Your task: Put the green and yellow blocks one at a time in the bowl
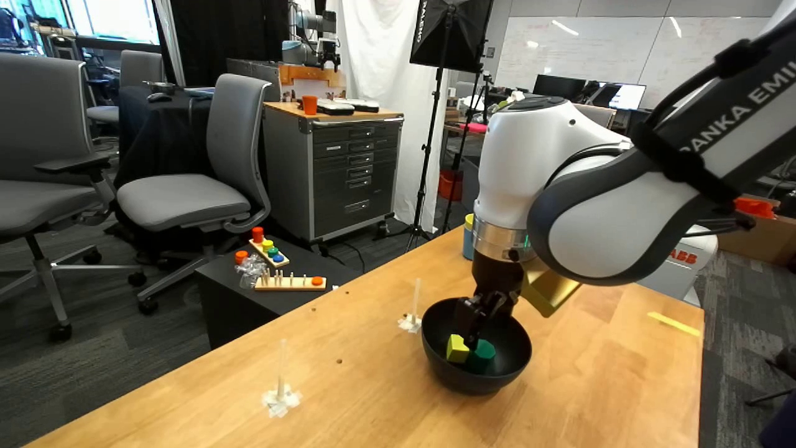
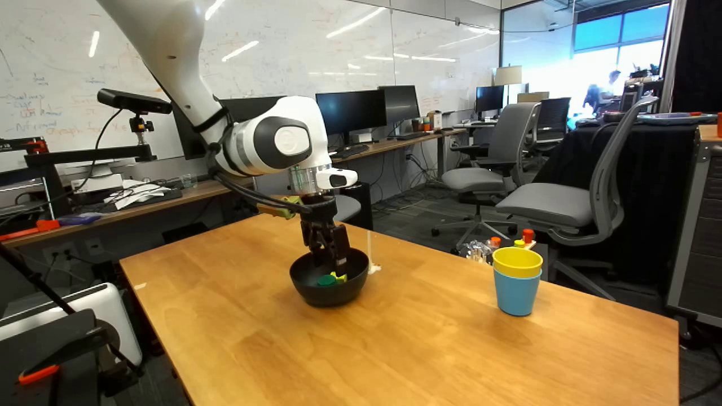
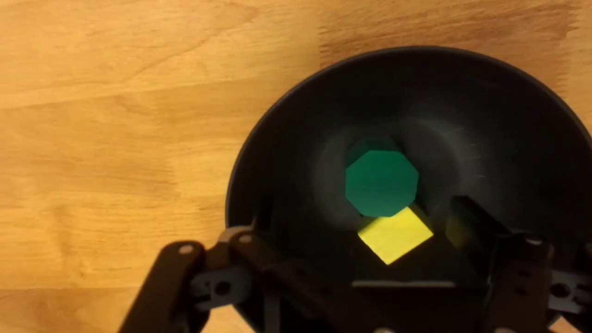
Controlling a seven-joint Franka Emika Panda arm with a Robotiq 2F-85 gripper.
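Gripper (image 2: 330, 260): released; its fingers (image 3: 478, 224) stand well apart, pointing down inside the bowl (image 1: 476, 385).
Yellow block (image 3: 396, 236): in the bowl, between the spread fingers in the wrist view, a gap showing on either side, nearer one finger than the other.
Green block (image 3: 381, 183): in the bowl too, just beside the yellow one; its octagonal face covers a corner of its neighbour in the wrist view. Whether the two touch, I cannot tell.
Bowl: black, wide, upright on the table (image 2: 423, 338).
Arm (image 1: 516, 162): white and dark grey, bent down above the bowl, a gold piece (image 1: 550, 289) by the wrist.
Rods: two, thin and upright, whitish patches at their feet; one (image 1: 416, 298) near the bowl, one (image 1: 282, 376) well apart from it.
Cups: yellow cup (image 2: 517, 264) nested in blue cup (image 2: 516, 293), upright on the table, well away from the bowl; partly hidden behind the arm in an exterior view.
Strip (image 1: 673, 323): yellow, flat on the table near an edge.
Pegboard (image 1: 290, 283): beside the table, on a black stand (image 1: 233, 311), an orange piece on its end.
Cabinet (image 1: 354, 168): grey, with drawers, behind the table.
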